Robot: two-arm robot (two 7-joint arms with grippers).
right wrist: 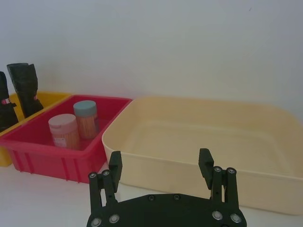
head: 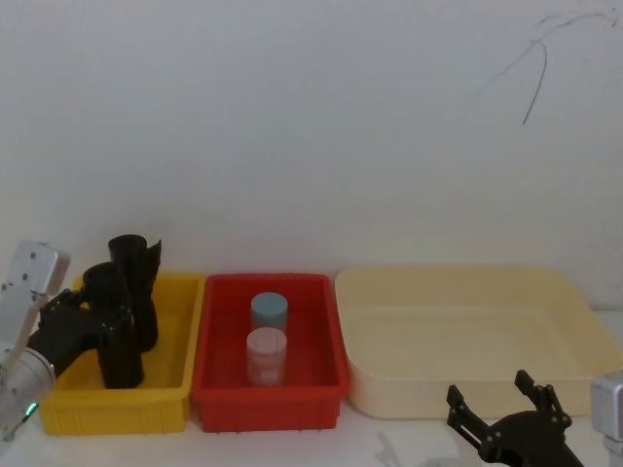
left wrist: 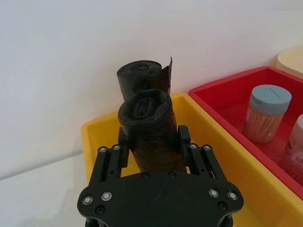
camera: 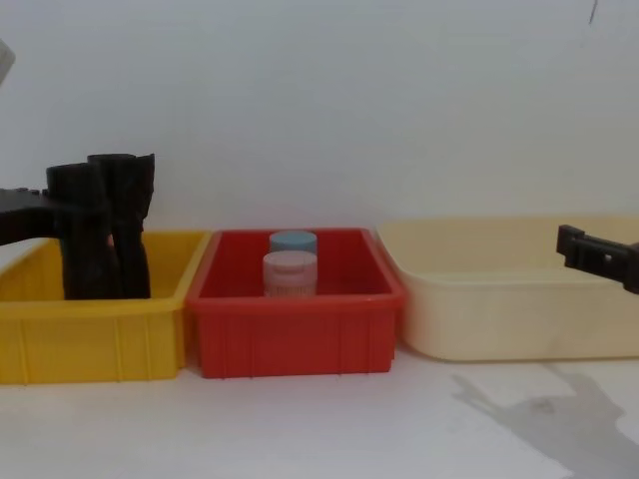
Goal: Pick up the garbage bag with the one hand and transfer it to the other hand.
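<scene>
So the garbage bag [left wrist: 147,118] was a tightly rolled black cylinder standing upright in the yellow bin [head: 107,413] at the far left end of the row, on the side of that bin nearer the robot. The left gripper [left wrist: 154,137] had it clamped around the middle, one finger pressed on each side of the roll. Couldn't tell whether the bottom of the bag was off the bin floor, since the yellow wall hid it. That arm came in from the left edge, and there was a little green light [head: 29,409] glowing low on it. Right behind the bag, touching or nearly touching it, stood a second black roll [head: 141,268] with a loose flap sticking up at the top. Next bin over was the red one [head: 268,404], holding two small jars one behind the other, a pink-lidded jar [head: 267,352] in front and a blue-lidded jar [head: 270,309] behind. After that came a big cream tub [head: 409,389] with nothing in it that I could see. The right gripper [head: 490,386] hung just in front of the tub's near wall, well apart from the bag, fingers spread wide and holding nothing. Everything sat on a white table [camera: 300,429] against a plain white wall.
</scene>
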